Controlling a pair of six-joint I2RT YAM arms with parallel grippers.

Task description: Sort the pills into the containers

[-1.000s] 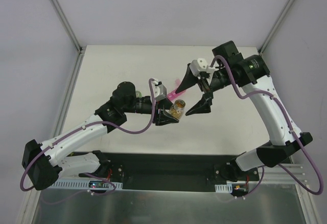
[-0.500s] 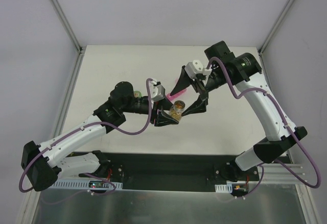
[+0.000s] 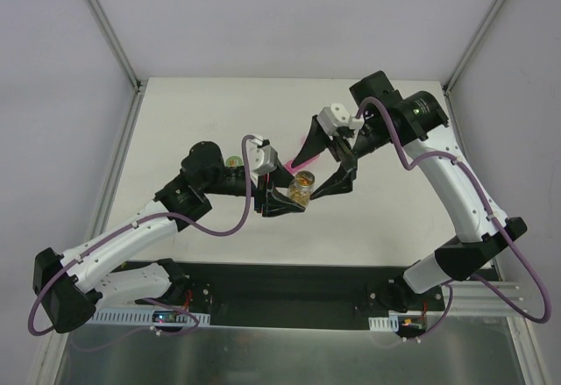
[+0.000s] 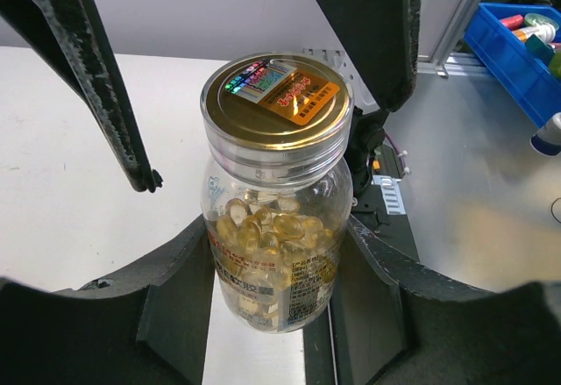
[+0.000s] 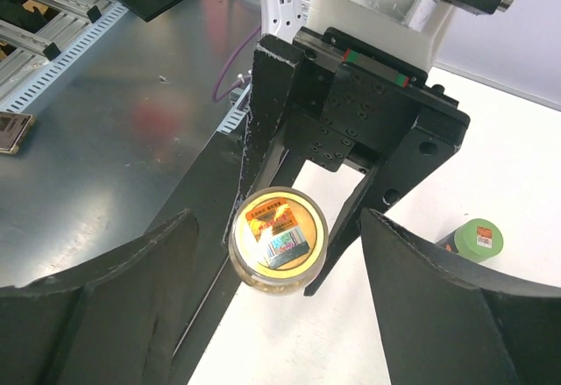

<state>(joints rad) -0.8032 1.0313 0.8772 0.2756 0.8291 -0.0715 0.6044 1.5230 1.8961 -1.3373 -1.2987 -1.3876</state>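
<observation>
The main risk we see is at the lid (image 4: 276, 109). The right gripper (image 5: 279, 223) has its jaws spread wide, one on each side of the gold lid and neither touching it. If they close off-centre or too far down the neck, they may shove the bottle (image 4: 279, 267) sideways instead of gripping the cap.

The left gripper (image 3: 289, 199) pinches the bottle around its lower half only, and the bottle appears to be lifted off the table (image 3: 193, 113), leaning towards the right jaws. In our judgement a twist on the lid could spin the whole bottle in that hold or lever it out, since smooth clear plastic gives little purchase. If the bottle drops, or the cap comes free while it leans, the pills (image 4: 263, 236) would scatter. Pieces this small would be hard to gather again.

The pills sit inside the bottle, between the left jaws and just above them, filling it to about the shoulder. The lid lies between the right jaws, nearly centred in the right wrist view. The pill box (image 3: 304, 151) shows only as a pink sliver just outside one right jaw, partly hidden by it. We cannot tell whether its lids are open.
</observation>
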